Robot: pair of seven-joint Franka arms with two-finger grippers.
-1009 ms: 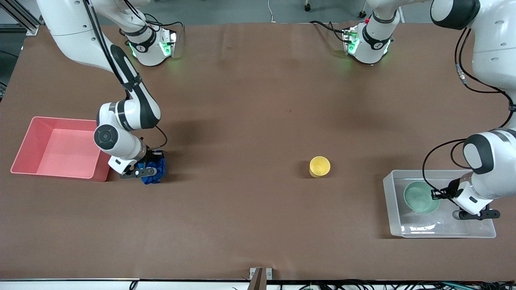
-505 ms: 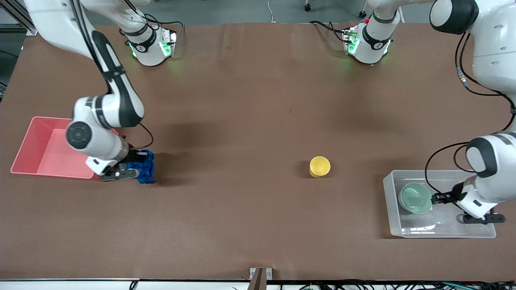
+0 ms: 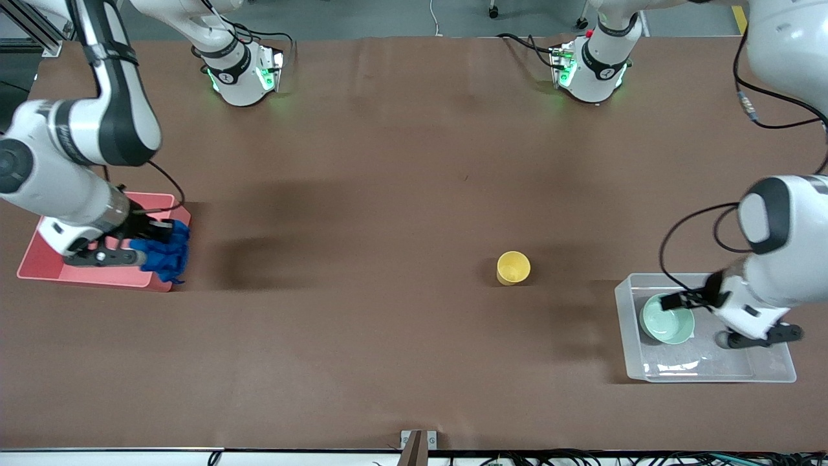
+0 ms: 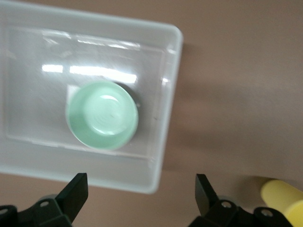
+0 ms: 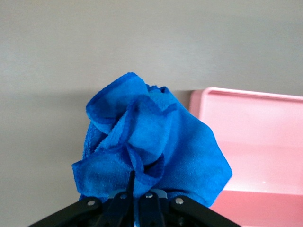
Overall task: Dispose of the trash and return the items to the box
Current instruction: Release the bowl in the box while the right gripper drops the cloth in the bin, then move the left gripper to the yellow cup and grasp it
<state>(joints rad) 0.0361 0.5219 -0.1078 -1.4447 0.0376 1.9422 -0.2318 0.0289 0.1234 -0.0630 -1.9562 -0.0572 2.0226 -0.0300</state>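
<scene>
Over pink bin (image 3: 39, 268): right end effector (image 3: 139, 249) with trash (image 3: 165, 252).

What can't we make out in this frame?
- Right gripper fingers: right wrist view, buried in the blue wad; front view, hidden by the arm.
- Pink bin: front view, largely covered by the right arm; contents unseen.
- Yellow cup: left wrist view, cut off at the edge.
- Green bowl in the clear box: its underside contact hidden.
</scene>
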